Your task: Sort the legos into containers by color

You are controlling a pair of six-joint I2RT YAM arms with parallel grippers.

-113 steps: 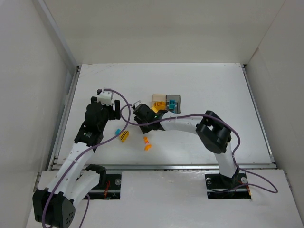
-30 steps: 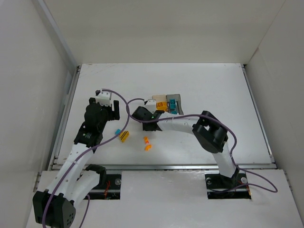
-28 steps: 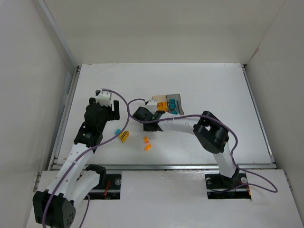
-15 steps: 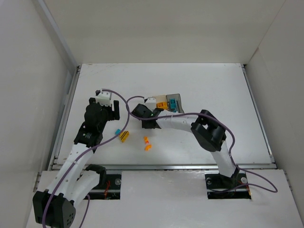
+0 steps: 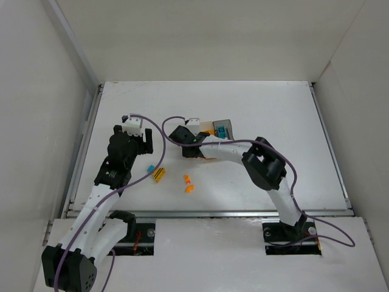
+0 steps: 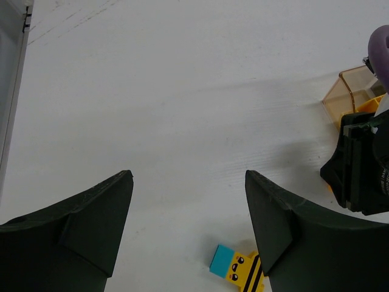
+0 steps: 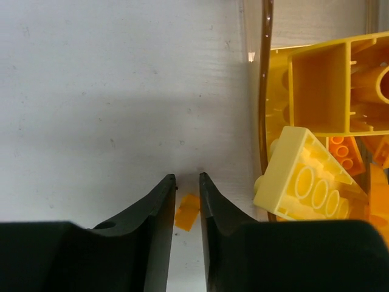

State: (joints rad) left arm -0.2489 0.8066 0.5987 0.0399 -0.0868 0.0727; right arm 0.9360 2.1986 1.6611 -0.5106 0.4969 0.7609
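White counter (image 5: 273,109) carries it all. The left arm (image 5: 112,167) holds its tool (image 6: 188,182) over bare surface, fingers wide apart and gripping nothing. The right arm (image 5: 243,155) stretches across to the amber-tan bin (image 7: 265,73), where its tool (image 7: 187,177) is nearly together, fingers either side of a small orange brick (image 7: 187,213) just outside the bin's wall. The grey bin (image 5: 225,123) sits against the amber one, something teal inside. Yellow and orange bricks fill the amber bin, a pale yellow brick (image 7: 304,179) tilted on top. Near the left tool lie a teal brick (image 6: 222,260) and a black-striped yellow brick (image 6: 246,274), touching; two orange bricks (image 5: 188,184) lie nearer the arms.
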